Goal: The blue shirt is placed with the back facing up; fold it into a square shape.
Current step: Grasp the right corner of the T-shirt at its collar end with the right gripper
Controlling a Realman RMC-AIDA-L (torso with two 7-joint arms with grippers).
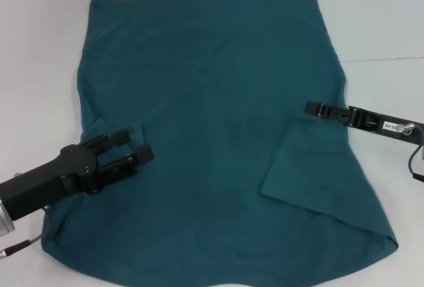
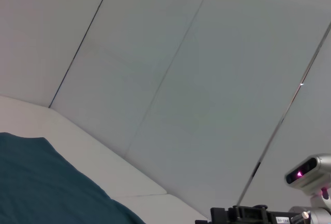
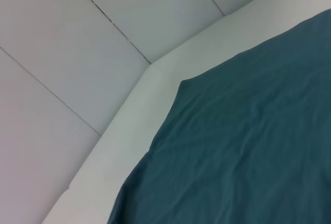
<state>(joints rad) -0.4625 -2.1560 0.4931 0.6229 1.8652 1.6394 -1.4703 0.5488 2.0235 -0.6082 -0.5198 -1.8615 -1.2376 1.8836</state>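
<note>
The blue shirt lies spread flat on the white table, filling most of the head view. Its right sleeve is folded inward onto the body as a flap. My right gripper is seen edge-on at that flap's upper corner, at the shirt's right edge. My left gripper hovers open over the shirt's left side, just beside the turned-in left sleeve edge, with nothing seen between its fingers. The shirt shows in the left wrist view with the right gripper far off. Only shirt fabric, table and wall panels show in the right wrist view.
White table surface surrounds the shirt on the left, top and right. A seam line crosses the table at the right. Cables trail from both arms near the frame's lower left corner and at its right edge. Pale wall panels stand behind the table.
</note>
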